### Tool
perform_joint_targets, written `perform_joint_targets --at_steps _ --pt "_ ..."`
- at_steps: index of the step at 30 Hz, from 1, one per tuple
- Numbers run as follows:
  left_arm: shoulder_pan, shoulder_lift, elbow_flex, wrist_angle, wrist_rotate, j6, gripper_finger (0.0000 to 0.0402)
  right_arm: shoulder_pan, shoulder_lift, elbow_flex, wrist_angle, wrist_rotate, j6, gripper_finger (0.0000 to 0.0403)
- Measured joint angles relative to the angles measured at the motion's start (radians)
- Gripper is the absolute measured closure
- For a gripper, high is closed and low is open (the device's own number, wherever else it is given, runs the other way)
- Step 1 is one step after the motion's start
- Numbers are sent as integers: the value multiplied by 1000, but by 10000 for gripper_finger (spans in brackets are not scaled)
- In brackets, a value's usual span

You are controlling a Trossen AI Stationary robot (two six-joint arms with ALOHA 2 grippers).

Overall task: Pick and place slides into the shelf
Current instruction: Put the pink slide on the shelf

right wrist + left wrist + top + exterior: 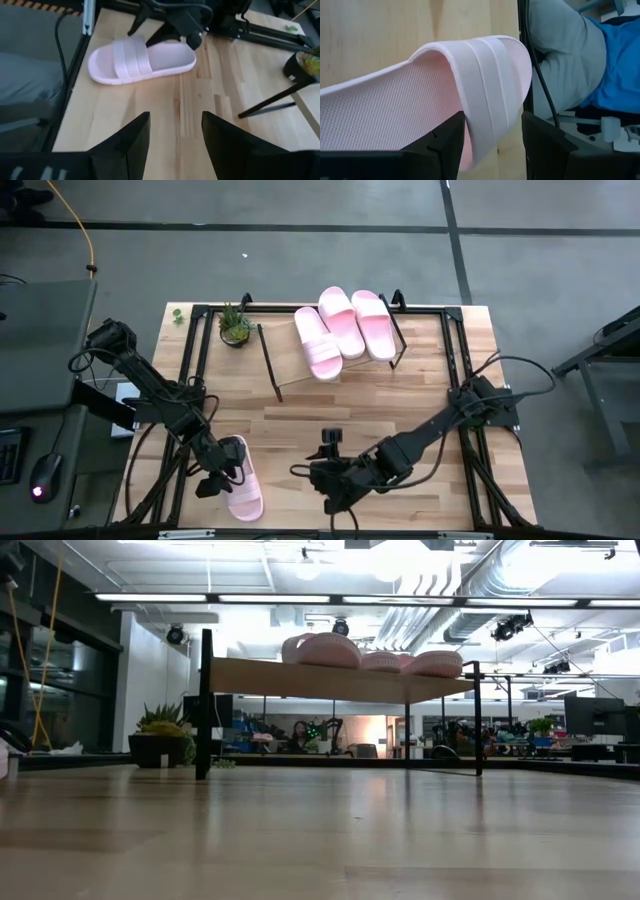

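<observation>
One pale pink slide (245,492) lies sole-down on the table near the left end of its near edge; it also shows in the left wrist view (410,100) and the right wrist view (142,60). My left gripper (218,477) is open at its wide strap (490,85), with one finger over the footbed and one outside the sole. Three more slides (345,328) rest sole-down, side by side, on the slanted shelf (340,680) at the far middle. My right gripper (322,480) waits open over bare wood near the near edge's middle. My left gripper (493,145) comes down slanting at the side of the strap where it joins the sole (482,145). The strap's side stands between the two open fingers. I cannot tell whether either finger touches it. The slide lies flat on the table.
A small potted plant (235,327) stands left of the shelf. Black frame rails (455,360) run along the table's sides. A person in grey and blue (570,60) sits just beyond the near edge by the slide. Bare wood lies between the shelf and both grippers.
</observation>
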Motion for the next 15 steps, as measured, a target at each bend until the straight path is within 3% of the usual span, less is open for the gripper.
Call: perform_joint_targets --at_steps 15 --pt "0 0 0 0 -23 -1 222 19 21 0 36 28 38 233"
